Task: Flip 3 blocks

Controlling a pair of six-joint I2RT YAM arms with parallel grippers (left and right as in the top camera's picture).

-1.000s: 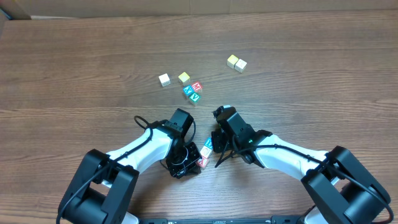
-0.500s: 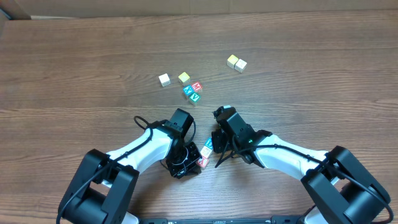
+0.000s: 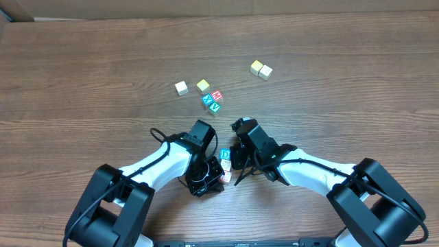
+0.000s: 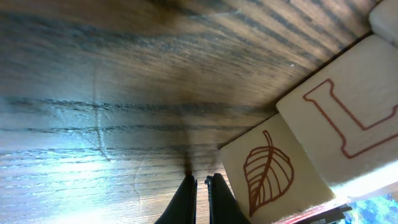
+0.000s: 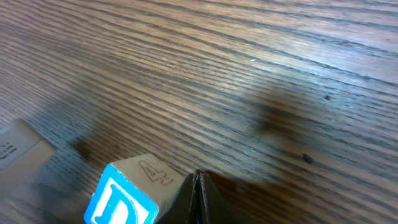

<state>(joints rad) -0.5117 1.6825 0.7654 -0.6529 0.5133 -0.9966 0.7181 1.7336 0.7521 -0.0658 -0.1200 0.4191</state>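
Note:
Three blocks sit in a short row between my two grippers. The blue D block (image 3: 225, 155) lies face up, with a whitish block (image 3: 224, 167) and a red-lettered block (image 3: 223, 178) just below it. My right gripper (image 3: 234, 160) is shut, and its tip (image 5: 198, 179) touches the side of the D block (image 5: 127, 196) that bears a 4. My left gripper (image 3: 215, 173) is shut too, with its tips (image 4: 200, 186) on the table just left of a leaf-marked block face (image 4: 270, 171). A red L face (image 4: 348, 118) adjoins it.
Farther back lie a white cube (image 3: 181, 88), a yellow-topped cube (image 3: 203, 85), and a cluster of red (image 3: 217, 95), blue X (image 3: 208, 100) and green V (image 3: 215, 107) cubes. Two pale cubes (image 3: 260, 69) sit at the back right. Both arms crowd the near middle of the wooden table (image 3: 82, 82).
The blue block has turned to sit straighter, and it has shifted slightly left and back. My right gripper has moved a little left with it. The left arm has stayed put.

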